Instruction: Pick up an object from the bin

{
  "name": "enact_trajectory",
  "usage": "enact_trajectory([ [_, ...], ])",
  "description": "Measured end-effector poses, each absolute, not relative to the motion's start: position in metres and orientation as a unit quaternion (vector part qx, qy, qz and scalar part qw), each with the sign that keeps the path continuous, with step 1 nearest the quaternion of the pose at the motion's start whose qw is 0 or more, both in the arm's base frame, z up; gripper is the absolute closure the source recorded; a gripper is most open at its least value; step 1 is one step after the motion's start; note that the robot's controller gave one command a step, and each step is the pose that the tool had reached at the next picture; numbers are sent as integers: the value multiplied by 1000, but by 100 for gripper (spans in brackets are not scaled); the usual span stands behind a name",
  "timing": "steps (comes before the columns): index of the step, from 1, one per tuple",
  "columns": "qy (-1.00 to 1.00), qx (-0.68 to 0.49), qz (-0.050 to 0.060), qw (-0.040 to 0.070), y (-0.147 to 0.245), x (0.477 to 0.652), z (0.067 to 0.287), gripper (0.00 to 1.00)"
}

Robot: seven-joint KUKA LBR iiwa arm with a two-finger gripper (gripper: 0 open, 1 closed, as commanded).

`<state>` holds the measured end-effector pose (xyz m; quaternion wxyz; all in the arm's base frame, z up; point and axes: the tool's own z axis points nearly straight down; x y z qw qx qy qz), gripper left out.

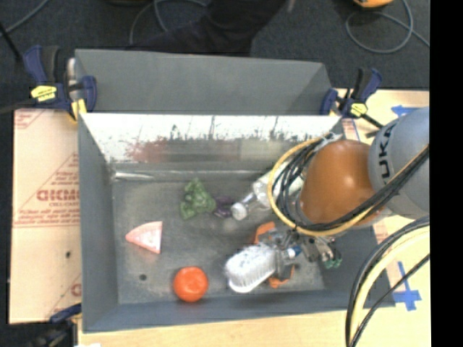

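My gripper (289,254) is low in the bin's front right part, under the arm's orange cover. Its tip is right at the right end of a white, ribbed brush-like thing (248,268) that lies slanted on the floor. An orange piece (265,231) shows just left of the gripper, and another orange bit (275,283) peeks out beneath the white thing. A clear plastic bottle with a white cap (246,202) lies just behind, partly hidden by the arm's cables.
A green toy figure (195,198) lies mid-bin towards the back. A pink wedge (146,236) sits at the left, and an orange ball (190,283) rests near the front wall. The arm's cover and cables hide the bin's right side.
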<state>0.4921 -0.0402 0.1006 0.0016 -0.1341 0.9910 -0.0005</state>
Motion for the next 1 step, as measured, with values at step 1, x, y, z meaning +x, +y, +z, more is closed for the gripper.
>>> enact_trajectory([
  [1, 995, -102, -1, 3, -35, 494, 249, 100],
])
